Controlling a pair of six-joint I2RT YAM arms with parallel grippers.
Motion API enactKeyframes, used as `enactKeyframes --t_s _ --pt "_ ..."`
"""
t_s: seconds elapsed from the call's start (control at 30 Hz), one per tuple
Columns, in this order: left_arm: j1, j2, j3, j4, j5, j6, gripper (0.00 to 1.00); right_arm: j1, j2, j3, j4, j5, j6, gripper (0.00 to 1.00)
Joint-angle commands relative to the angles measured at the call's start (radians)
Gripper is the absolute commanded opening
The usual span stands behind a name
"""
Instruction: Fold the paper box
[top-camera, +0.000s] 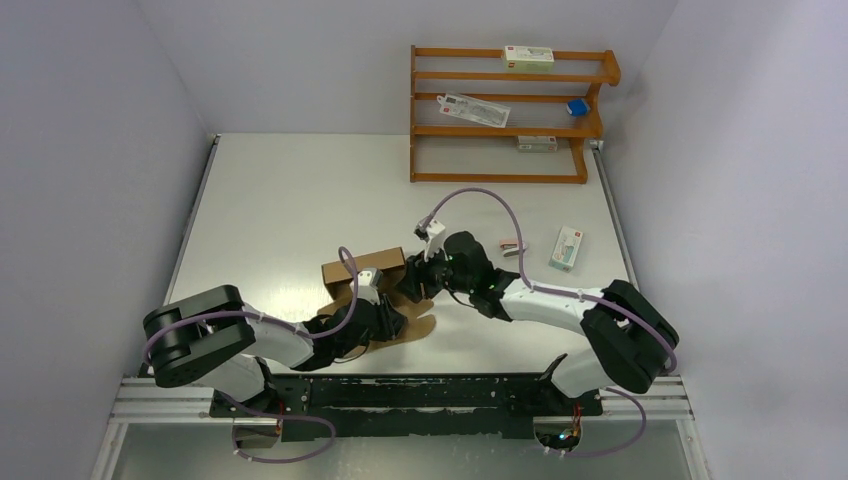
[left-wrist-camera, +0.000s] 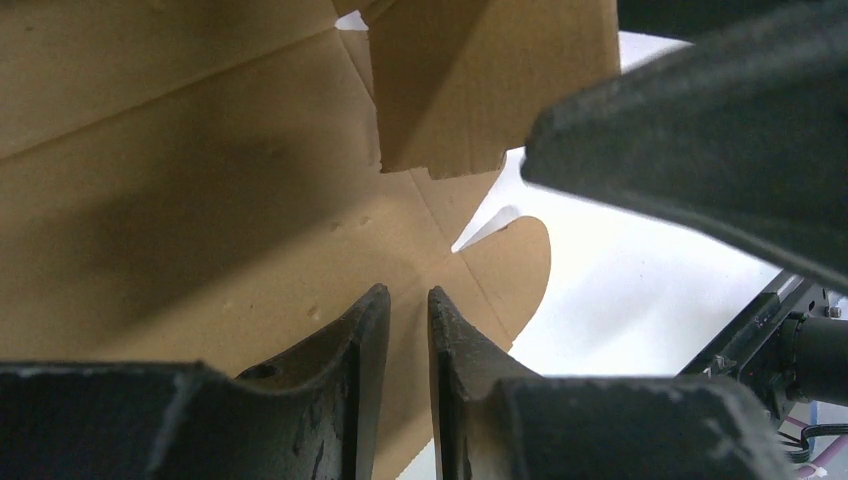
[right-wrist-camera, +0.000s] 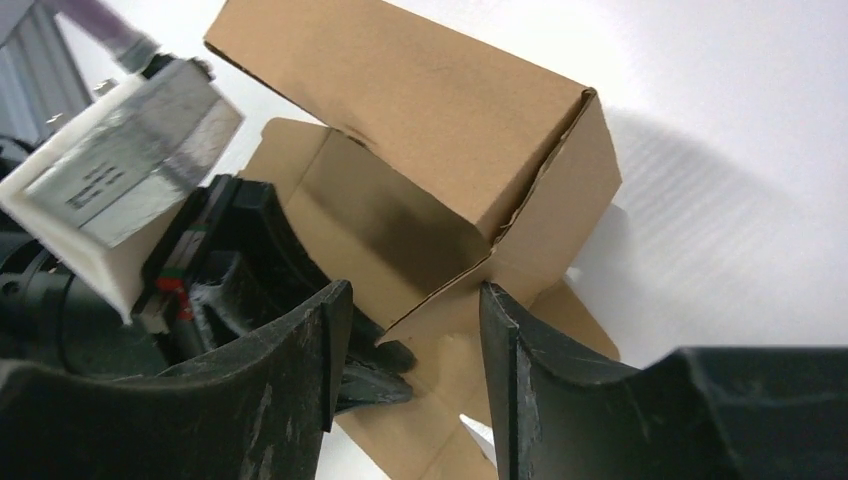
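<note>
1. A white table (top-camera: 300, 200) is being enclosed on three sides by plain grey walls (top-camera: 100, 150).
2. A wooden rack (top-camera: 505, 115) is being stood at the right rear of the table, against the back wall.
3. The left arm (top-camera: 230, 345) and the right arm (top-camera: 570, 305) are being angled inward from the near edge, towards one another.
4. The paper box (top-camera: 362, 268), plain brown cardboard, is being rested on the table at its centre front, between the two wrists. One part is being stood up as a folded rectangular shell, while flat panels and a rounded flap (top-camera: 418, 326) are being spread on the table towards the near edge.
5. The right gripper (right-wrist-camera: 410, 290) is being shown released. Its fingers (right-wrist-camera: 300, 360) are being set well apart, and an upright corner of the box is being straddled by them.
6. The left gripper (left-wrist-camera: 408, 292) is being pointed at the flat panel just beside the rounded flap. Its two fingers are being shown almost together, with a thin gap. No cardboard is being pinched.
7. A white carton (top-camera: 566, 248) is being laid on the table right of the right wrist, with a small stapler (top-camera: 512, 247) near it.
8. Another white carton (top-camera: 528, 57) is being displayed on the rack's top shelf, and a small blue item (top-camera: 577, 107) lower down.
</note>
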Motion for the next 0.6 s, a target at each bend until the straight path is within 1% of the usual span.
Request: enactKeyframes --t_s 0.0,0.2,0.3,0.43,0.5,0.57 --pt "-0.009 0.012 0.001 -0.089 0.013 0.019 0.28 -0.009 -0.012 -0.022 0.097 -0.125 -0.074 0.54" --pt "-0.009 0.008 -0.005 -0.091 0.017 0.019 0.28 -0.029 0.02 -0.021 0.117 -0.188 -0.181 0.58" --pt "-0.009 0.007 -0.005 -0.091 0.022 0.018 0.28 -0.033 0.038 -0.026 0.139 -0.274 -0.233 0.6" --pt "-0.01 -0.002 -0.009 -0.094 0.021 0.019 0.28 -0.04 0.041 -0.034 0.167 -0.345 -0.268 0.65" --pt "-0.009 -0.007 -0.012 -0.098 0.02 0.019 0.27 -0.04 0.035 -0.042 0.163 -0.338 -0.307 0.66" --pt "-0.009 -0.014 -0.016 -0.099 0.019 0.019 0.28 -0.041 0.024 -0.054 0.156 -0.312 -0.379 0.67"
